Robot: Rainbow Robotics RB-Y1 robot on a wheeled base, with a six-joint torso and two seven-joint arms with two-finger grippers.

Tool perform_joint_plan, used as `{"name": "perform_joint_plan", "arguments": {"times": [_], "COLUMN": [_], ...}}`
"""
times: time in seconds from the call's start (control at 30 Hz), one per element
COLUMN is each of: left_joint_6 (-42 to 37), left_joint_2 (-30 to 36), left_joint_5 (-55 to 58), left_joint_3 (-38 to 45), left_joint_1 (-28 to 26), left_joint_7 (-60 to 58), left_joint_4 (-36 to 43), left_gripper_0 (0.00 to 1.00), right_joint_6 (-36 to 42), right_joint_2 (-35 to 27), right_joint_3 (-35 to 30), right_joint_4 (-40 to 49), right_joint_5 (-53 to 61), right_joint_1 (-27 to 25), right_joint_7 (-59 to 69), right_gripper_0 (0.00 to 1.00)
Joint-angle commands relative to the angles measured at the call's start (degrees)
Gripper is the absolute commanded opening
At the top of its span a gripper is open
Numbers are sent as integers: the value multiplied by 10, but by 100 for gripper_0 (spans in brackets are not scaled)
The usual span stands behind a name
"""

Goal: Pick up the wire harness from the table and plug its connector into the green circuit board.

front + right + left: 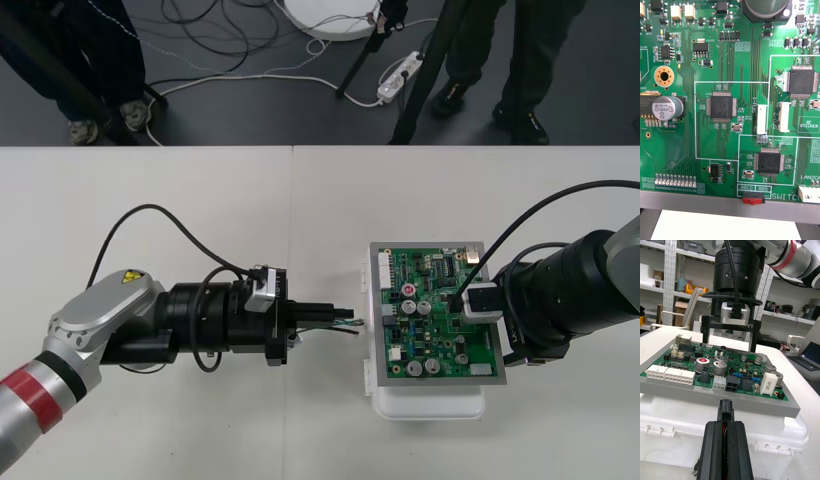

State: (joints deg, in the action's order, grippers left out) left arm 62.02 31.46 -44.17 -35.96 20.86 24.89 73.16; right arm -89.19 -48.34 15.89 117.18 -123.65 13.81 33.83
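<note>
Just short of the board (pixel 432 268), left gripper (pixel 725 424) clamps the harness plug (pixel 725 409)

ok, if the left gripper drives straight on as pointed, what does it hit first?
The near edge of the green circuit board. The plug sticking out of the left gripper leads; height is unclear, so possibly the grey frame instead.

Left gripper (pixel 725 424) clamps plug (pixel 725 407), facing circuit board (pixel 709 353)

Bright, even overhead light. Table (pixel 200 220) near washed-out white, floor (pixel 250 122) at frame top dark. Soft faint shadows under left arm (pixel 100 320) & beside white base (pixel 430 408). Board (pixel 730 75) evenly lit.
</note>
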Motion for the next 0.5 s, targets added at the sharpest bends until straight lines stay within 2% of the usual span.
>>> {"name": "perform_joint_plan", "arguments": {"times": [0.03, 0.5], "left_joint_6": [22, 22], "left_joint_2": [21, 3], "left_joint_5": [12, -7], "left_joint_3": [-5, 6], "left_joint_1": [-14, -14], "left_joint_7": [44, 54], "left_joint_4": [27, 34], "left_gripper_0": [0, 0], "right_joint_6": [9, 2], "right_joint_2": [9, 1], "right_joint_3": [7, 6], "right_joint_4": [21, 11], "right_joint_5": [8, 0], "right_joint_1": [16, 16], "right_joint_7": [13, 11], "right_gripper_0": [100, 100]}}
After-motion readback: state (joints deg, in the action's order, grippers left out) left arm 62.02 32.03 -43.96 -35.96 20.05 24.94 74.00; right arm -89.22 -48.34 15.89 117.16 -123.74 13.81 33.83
